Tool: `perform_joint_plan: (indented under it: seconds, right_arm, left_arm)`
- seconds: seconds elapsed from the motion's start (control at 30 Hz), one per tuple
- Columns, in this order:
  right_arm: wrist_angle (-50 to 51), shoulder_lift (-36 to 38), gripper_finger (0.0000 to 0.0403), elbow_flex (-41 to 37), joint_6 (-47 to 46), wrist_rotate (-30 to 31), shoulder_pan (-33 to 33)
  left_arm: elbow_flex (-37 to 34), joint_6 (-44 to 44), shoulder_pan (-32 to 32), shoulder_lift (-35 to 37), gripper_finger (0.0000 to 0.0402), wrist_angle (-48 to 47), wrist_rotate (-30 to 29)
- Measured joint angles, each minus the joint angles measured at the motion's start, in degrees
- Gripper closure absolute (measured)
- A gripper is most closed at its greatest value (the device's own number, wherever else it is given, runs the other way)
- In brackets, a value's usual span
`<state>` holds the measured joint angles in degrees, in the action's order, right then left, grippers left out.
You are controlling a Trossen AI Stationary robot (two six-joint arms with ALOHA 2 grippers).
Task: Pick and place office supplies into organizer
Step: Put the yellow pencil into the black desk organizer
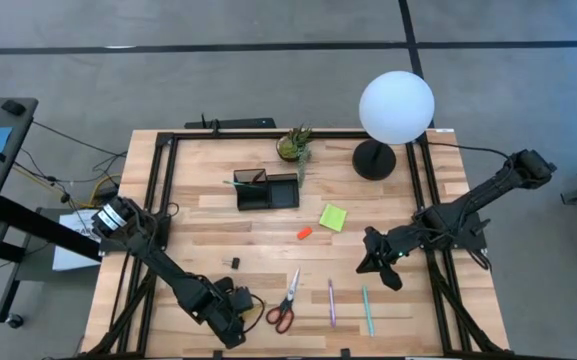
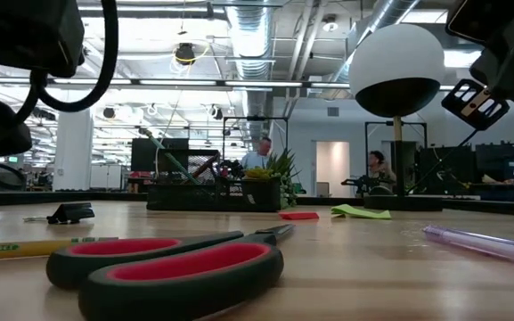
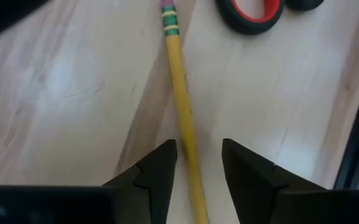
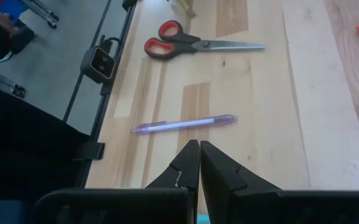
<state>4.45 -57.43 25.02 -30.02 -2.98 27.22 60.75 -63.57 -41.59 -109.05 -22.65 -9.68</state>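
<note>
1. The light wooden table (image 1: 218, 230) carries everything. The small black compartmented organizer tray (image 1: 266, 190) sits toward its far middle, beside a small green potted plant (image 1: 295, 145) and a lamp with a white globe (image 1: 396, 105).
2. The dark left arm reaches to the near edge, left of centre. The left gripper (image 3: 198, 171) hangs low over the table with its fingers (image 3: 157, 171) parted to a narrow gap.
3. The dark right arm waits over the table's right side. The right gripper (image 4: 198, 165) has its fingers pressed together and holds nothing.
4. The red-handled scissors (image 1: 286, 302) lie just to the right of the left gripper, near the table's front.
5. The thin yellow wooden pencil (image 3: 182, 112) is not yet in hand. In the left wrist view it runs straight away from the gripper, passing between the two fingers and closer to one of them. Its green-banded eraser end (image 3: 169, 18) points away, near a scissor handle.
6. The pencil appears to be straddled but not yet gripped. To do this well, I would centre it between the fingers, lower until the tips nearly meet the wood, then close squarely across the shaft so it does not roll or pivot.
7. Farther off lie the purple pen (image 1: 331, 302), teal pen (image 1: 367, 310), lime-green sticky pad (image 1: 333, 217), orange eraser (image 1: 304, 233) and small black clip (image 1: 234, 263).
</note>
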Motion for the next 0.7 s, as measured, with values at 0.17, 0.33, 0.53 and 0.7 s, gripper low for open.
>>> perform_joint_plan:
  seconds: [0.17,0.33,0.53,0.7]
  right_arm:
    - [-0.02,0.00,0.0395,0.00,0.00,0.02,0.00]
    - [-0.09,0.00,0.0395,0.00,0.00,0.02,0.00]
    - [-0.09,0.00,0.0395,0.00,0.01,0.07,0.00]
    - [-0.09,0.00,0.0395,-0.02,0.02,0.22,0.00]
  left_arm:
    - [0.00,0.10,1.51,-0.05,0.0325,-3.33,-2.06]
    - [0.00,-0.09,3.64,-0.05,0.0388,-6.14,-6.32]
    - [-0.45,-1.52,9.50,-0.56,0.0375,-9.94,-17.69]
    - [-0.57,-0.91,17.87,-0.68,0.0371,-8.91,-18.82]
